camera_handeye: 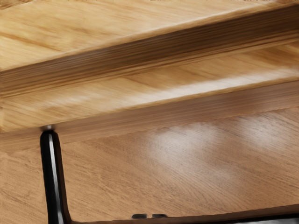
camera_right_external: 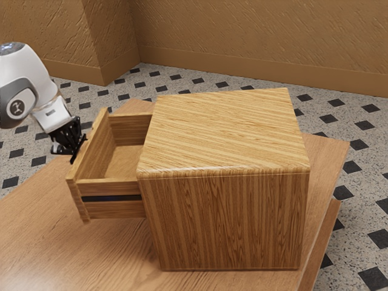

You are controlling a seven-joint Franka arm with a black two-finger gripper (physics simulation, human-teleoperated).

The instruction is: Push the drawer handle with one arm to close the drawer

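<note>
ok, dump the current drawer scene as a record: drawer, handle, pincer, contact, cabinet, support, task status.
drawer: wooden, open, sticking out of the cabinet toward the exterior view's left
handle: black, on the drawer's outer front
pincer: at the drawer front, on its outer side, by the handle
contact: pincer on handle, cannot tell
cabinet: wooden box, upright
support: wooden table, under the cabinet
task_status: drawer not closed

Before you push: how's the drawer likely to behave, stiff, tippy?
Probably stiff: the drawer is built of flat wooden panels. The dark strip along its side looks like a runner, so it should slide rather than tip. The wide cabinet likely won't roll.
</note>
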